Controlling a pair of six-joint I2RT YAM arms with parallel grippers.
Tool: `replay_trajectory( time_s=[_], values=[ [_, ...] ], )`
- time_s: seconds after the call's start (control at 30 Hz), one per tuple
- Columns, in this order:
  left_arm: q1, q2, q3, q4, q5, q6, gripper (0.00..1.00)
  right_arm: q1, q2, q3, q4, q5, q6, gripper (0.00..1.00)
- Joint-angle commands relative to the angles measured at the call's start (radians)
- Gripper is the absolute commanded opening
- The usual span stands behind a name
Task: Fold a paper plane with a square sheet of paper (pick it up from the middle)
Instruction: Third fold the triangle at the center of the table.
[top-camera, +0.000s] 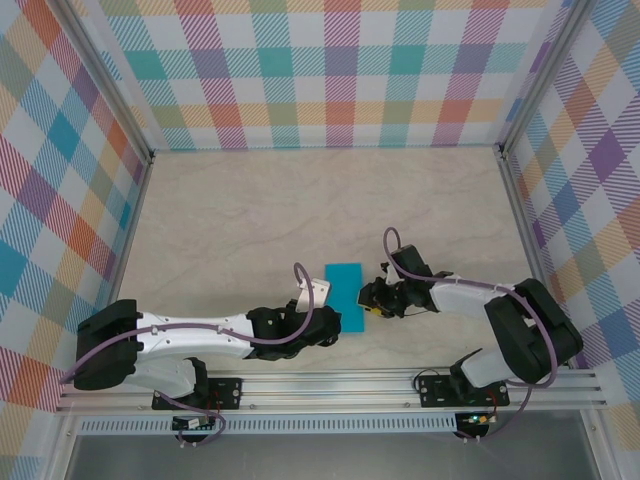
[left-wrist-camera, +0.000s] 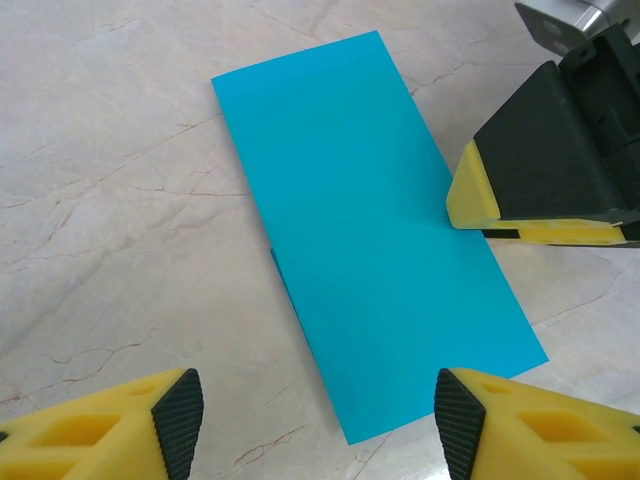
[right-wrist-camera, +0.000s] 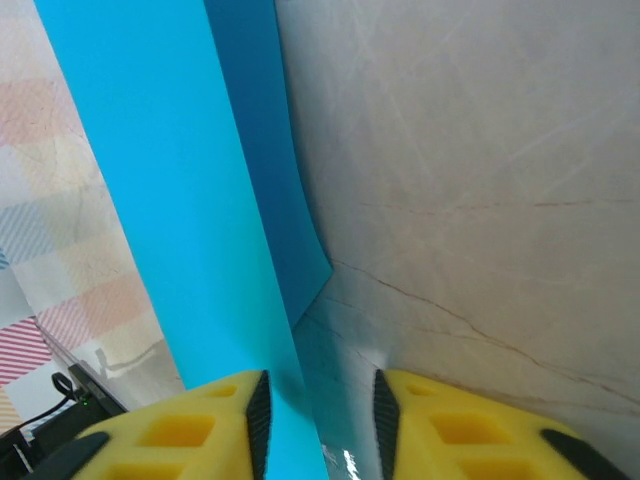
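- The square sheet of paper (left-wrist-camera: 375, 230), plain teal-blue, is folded in half into a long rectangle and lies flat.
- Its near short end sits just ahead of the left gripper (left-wrist-camera: 310, 420), between the parted jaws.
- One long edge passes between the jaws of the right gripper (right-wrist-camera: 318, 420), its layers gaping slightly.

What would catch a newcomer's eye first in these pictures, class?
A bright teal paper, folded into a rectangle, lies on the pale marble table between the left gripper and right gripper. The left one's yellow fingers stand wide apart; checked walls ring the scene.
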Motion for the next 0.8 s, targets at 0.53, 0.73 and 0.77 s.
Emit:
replay_trajectory(
  time_s=[0.53, 0.73, 0.77],
  values=[
    [-0.103, 0.314, 0.313, -0.208, -0.050, 0.285, 0.80, -0.006, 0.051, 0.097, 0.010, -0.105, -0.020, 0.13],
    [-0.135, 0.414, 0.377, -0.230, -0.107, 0.303, 0.82, -0.005, 0.052, 0.110, -0.012, -0.110, -0.027, 0.12],
    [-0.137, 0.425, 0.382, -0.227, -0.115, 0.303, 0.82, -0.006, 0.053, 0.112, -0.014, -0.110, -0.028, 0.12]
  ],
)
